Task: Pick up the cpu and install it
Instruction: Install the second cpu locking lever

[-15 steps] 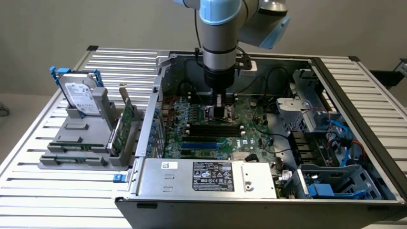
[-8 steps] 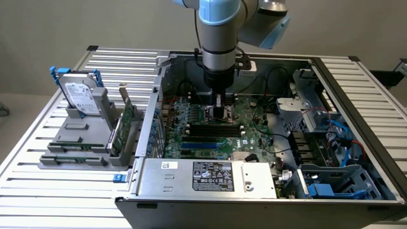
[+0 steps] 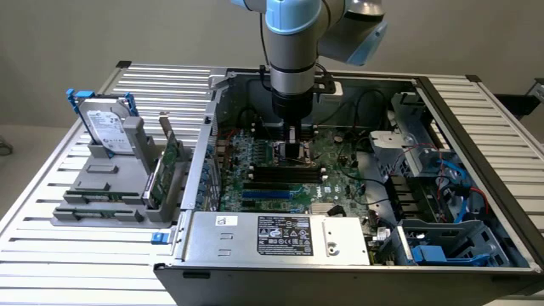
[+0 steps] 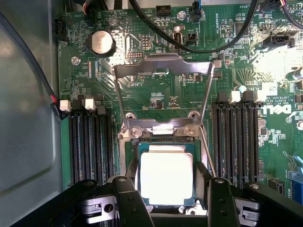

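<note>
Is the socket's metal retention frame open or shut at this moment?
Open: the retention frame is swung back over the motherboard, leaving the silvery top of the cpu uncovered.

Open computer case [image 3: 340, 284] on a slatted metal desk [image 3: 51, 255], green motherboard [image 3: 340, 185] and labelled power supply [image 3: 281, 237] exposed. At the exterior view's left, a hard drive [image 3: 106, 127] stands in a grey rack [image 3: 106, 191].

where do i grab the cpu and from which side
Take the cpu by two opposite side edges, coming straight down from above. It is a thin flat square lying level at the socket, its smooth top offers no hold, and the open load plate leaves it clear overhead.
</note>
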### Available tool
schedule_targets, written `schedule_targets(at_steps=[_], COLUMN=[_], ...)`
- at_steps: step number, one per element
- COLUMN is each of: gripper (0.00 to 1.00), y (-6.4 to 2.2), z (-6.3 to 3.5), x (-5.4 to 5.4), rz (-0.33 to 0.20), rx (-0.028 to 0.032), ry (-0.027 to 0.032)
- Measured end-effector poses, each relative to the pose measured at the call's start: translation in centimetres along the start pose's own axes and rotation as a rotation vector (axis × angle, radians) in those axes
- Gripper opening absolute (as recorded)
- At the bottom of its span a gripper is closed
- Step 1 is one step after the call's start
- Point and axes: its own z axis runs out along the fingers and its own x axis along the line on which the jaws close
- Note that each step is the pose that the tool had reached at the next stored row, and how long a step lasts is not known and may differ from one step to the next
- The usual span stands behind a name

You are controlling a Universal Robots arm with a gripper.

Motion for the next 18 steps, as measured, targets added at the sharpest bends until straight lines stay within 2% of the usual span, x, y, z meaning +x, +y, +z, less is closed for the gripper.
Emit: schedule_targets(at_steps=[18], gripper=[0.55], y=[-0.09], z=[0.04], x=[-0.01], rz=[-0.022], rx=[0.0], ry=[0.0022])
